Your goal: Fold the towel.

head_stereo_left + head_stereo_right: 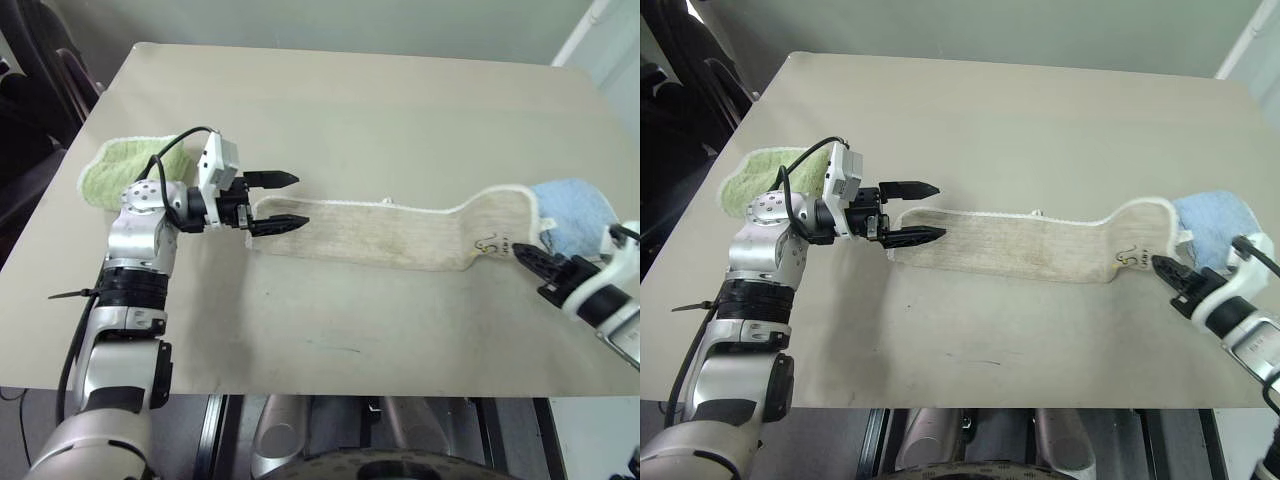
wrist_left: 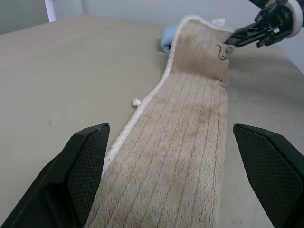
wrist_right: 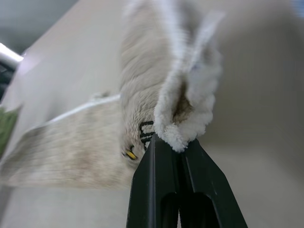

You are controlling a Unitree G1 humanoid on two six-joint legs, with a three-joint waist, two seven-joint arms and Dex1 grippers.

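Right gripper (image 1: 1162, 265) pinches towel (image 1: 400, 233) end near desk (image 1: 350, 90) right edge. Left gripper (image 1: 285, 201) wide open, fingers either side of towel's other end.

head cams looking down over the whole table (image 1: 400, 90), left wrist cam skimming low along the towel (image 2: 190, 123), right wrist cam pressing right up against it, all sharing that strip

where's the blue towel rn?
The blue towel lies folded at the table's right edge in the head views, behind the far right end of the beige towel, just beyond the right claw.
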